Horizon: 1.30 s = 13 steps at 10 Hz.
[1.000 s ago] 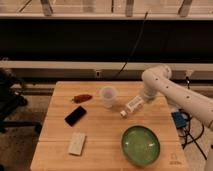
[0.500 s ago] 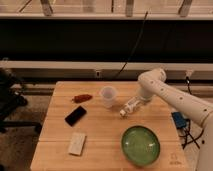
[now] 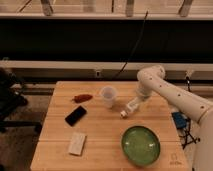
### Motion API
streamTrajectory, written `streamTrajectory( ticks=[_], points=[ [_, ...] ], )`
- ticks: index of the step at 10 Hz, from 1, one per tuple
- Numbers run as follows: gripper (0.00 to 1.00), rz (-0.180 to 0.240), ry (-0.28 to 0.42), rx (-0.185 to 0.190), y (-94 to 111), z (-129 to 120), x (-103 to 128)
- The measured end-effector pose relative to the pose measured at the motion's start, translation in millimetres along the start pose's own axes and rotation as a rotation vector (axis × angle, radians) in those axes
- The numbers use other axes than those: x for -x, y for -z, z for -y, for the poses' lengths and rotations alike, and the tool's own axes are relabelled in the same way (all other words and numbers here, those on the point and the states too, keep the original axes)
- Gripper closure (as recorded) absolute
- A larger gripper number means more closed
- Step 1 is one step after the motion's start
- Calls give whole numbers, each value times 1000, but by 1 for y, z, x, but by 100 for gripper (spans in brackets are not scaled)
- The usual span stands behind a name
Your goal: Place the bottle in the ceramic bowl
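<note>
The bottle (image 3: 127,110) is small and whitish, with its white cap pointing down-left, and sits tilted at the middle right of the wooden table (image 3: 100,135). My gripper (image 3: 134,104) is right at the bottle's upper end, at the tip of the white arm (image 3: 170,95) that reaches in from the right. I cannot tell whether the bottle rests on the table or hangs just above it. The ceramic bowl (image 3: 141,145) is wide, green and glossy. It stands at the table's front right, below the bottle and apart from it, with nothing in it.
A white translucent cup (image 3: 107,96) stands upright just left of the bottle. A red-brown object (image 3: 82,97) lies at the back left, a black phone (image 3: 76,115) in front of it, and a white flat packet (image 3: 77,143) near the front left. A dark chair (image 3: 10,95) stands left of the table.
The arm's elbow has swung a little to the left. The gripper has moved a little left and slightly lower, and the bottle has stayed at the same spot.
</note>
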Motion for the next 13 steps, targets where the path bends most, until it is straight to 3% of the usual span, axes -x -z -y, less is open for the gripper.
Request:
streamTrajectory(
  ticks=[3,6,10,12,13],
  points=[
    [20,8,34,8,-7,1,0],
    [20,36,86,66,-22,-4,1],
    [22,75,154,116,-31,-1,5],
    [34,88,182,124,-34,0,7],
    [47,95,197,129,-37,-1,7]
  ],
)
